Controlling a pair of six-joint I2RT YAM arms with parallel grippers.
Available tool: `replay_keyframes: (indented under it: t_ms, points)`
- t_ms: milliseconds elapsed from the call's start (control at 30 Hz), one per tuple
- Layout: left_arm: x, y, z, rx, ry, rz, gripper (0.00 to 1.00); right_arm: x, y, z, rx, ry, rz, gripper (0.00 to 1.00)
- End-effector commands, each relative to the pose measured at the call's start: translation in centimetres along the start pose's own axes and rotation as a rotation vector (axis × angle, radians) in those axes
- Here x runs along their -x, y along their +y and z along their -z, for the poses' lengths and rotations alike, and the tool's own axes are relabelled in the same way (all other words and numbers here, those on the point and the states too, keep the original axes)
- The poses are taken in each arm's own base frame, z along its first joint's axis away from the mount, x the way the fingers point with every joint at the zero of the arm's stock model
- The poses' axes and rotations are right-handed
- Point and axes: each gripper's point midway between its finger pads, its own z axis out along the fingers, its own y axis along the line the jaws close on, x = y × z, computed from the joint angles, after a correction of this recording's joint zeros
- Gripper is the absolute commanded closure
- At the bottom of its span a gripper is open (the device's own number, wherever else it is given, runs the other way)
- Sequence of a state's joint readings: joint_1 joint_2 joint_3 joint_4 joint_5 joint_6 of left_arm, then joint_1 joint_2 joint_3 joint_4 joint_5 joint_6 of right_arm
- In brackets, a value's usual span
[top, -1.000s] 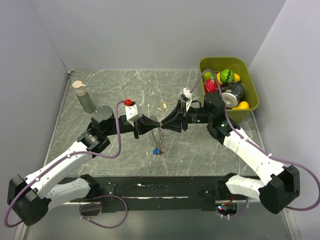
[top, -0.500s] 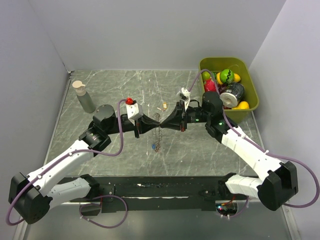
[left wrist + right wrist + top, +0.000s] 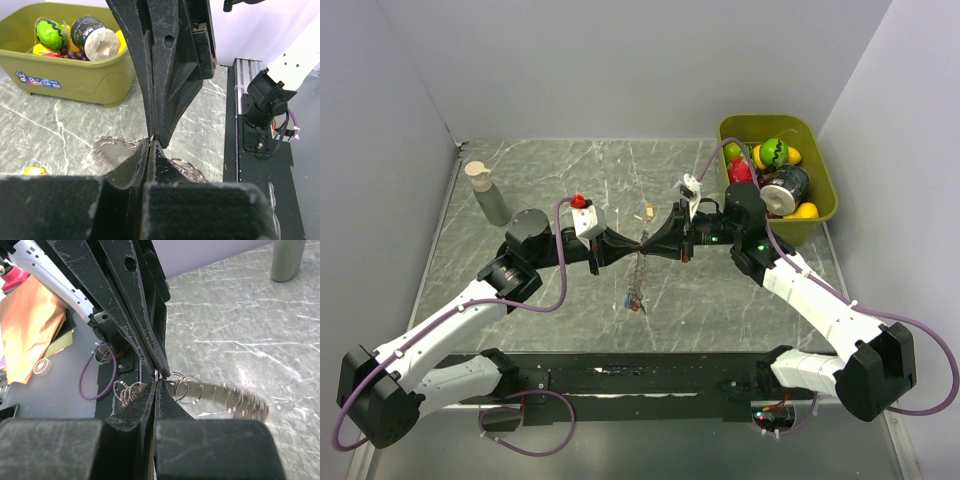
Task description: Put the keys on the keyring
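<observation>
My left gripper (image 3: 632, 246) and right gripper (image 3: 649, 244) meet tip to tip above the middle of the table. Both are shut on the top of the keyring (image 3: 638, 277), which hangs edge-on below them, off the table. In the left wrist view my shut fingertips (image 3: 152, 142) face the right gripper's fingers, with the blurred ring (image 3: 114, 149) behind. In the right wrist view the ring's band (image 3: 235, 399) with small loops runs right from my shut tips (image 3: 156, 377). A small blue key (image 3: 634, 300) shows at the ring's bottom. A tan key (image 3: 648, 211) lies on the table behind the grippers.
An olive bin (image 3: 826, 203) full of toy fruit and a can stands at the back right, close behind the right arm. A grey bottle (image 3: 490, 196) stands at the back left. A black rail (image 3: 650, 378) runs along the near edge.
Both grippers have hardly moved, still pinching the keyring. The ring's lower end with the blue key swings under them.
</observation>
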State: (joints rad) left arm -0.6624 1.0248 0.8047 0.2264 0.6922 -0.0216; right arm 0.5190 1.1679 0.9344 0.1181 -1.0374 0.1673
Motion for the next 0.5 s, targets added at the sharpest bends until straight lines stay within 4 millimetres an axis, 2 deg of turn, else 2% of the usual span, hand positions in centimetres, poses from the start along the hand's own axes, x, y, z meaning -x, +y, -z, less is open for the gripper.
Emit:
replay_keyframes:
  t_ms: [0,100,167,300,333,400,467]
  points:
    - [3.2,-0.6,-0.1,-0.024,-0.075,-0.061,0.93,2.6,0.8,0.0,0.004,-0.077,0.084,1.00]
    - [3.2,-0.5,-0.1,-0.017,-0.077,-0.057,0.90,2.9,0.9,0.1,0.002,-0.089,0.095,1.00]
    - [3.3,-0.3,-0.1,-0.002,-0.081,-0.053,0.82,2.9,0.9,0.2,-0.001,-0.094,0.099,1.00]
    - [3.4,0.0,-0.1,0.016,-0.089,-0.052,0.76,3.1,1.2,0.4,-0.008,-0.107,0.113,1.00]
    - [3.6,0.0,-0.1,0.021,-0.092,-0.049,0.69,3.2,1.1,0.5,-0.016,-0.112,0.119,1.00]
    - [4.1,0.3,0.1,0.047,-0.111,-0.044,0.65,3.3,1.1,0.6,-0.028,-0.121,0.122,1.00]
    - [5.1,0.4,0.5,0.063,-0.148,-0.053,0.55,3.6,1.0,0.9,-0.056,-0.141,0.132,1.00]
